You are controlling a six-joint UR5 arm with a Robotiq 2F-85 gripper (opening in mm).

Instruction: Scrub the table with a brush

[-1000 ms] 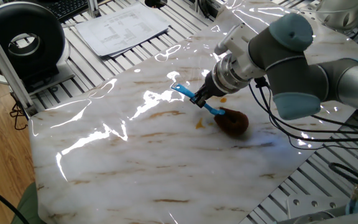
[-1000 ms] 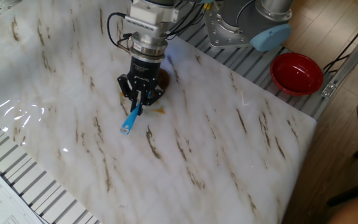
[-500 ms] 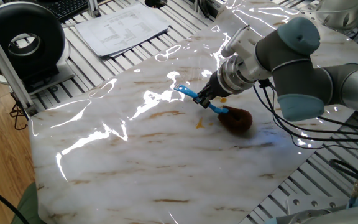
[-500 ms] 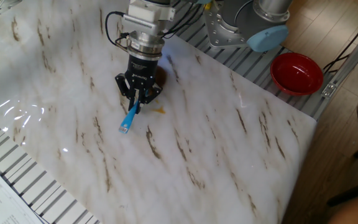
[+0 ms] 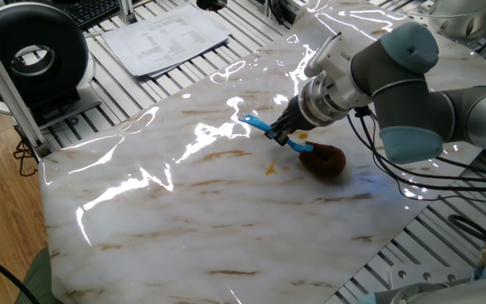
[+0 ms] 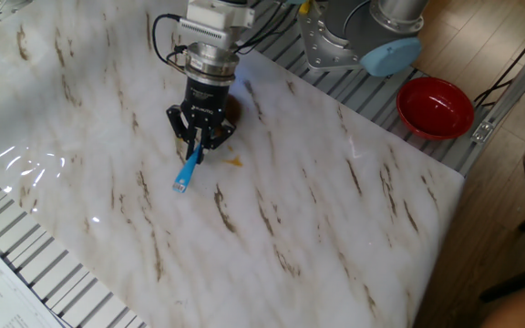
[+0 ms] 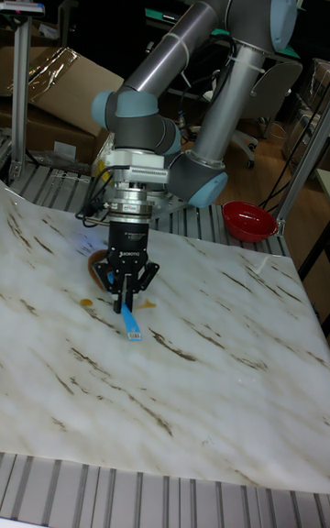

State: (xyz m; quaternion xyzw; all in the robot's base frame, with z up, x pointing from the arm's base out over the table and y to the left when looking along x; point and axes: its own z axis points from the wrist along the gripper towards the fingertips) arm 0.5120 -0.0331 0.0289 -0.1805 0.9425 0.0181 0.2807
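Pinching the brush [image 5: 306, 152] handle, hand [image 6: 195, 146] angled down over the table [image 5: 226, 219].

Grey tubular arm [image 7: 183, 28] with pale-blue joint caps, black cables and a black hand [image 7: 126, 283].

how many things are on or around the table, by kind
brush: 1
red bowl: 1
printed sheets: 1 stack
round black device: 1
gripper holding the brush: 1
total: 5, all on or beside the table
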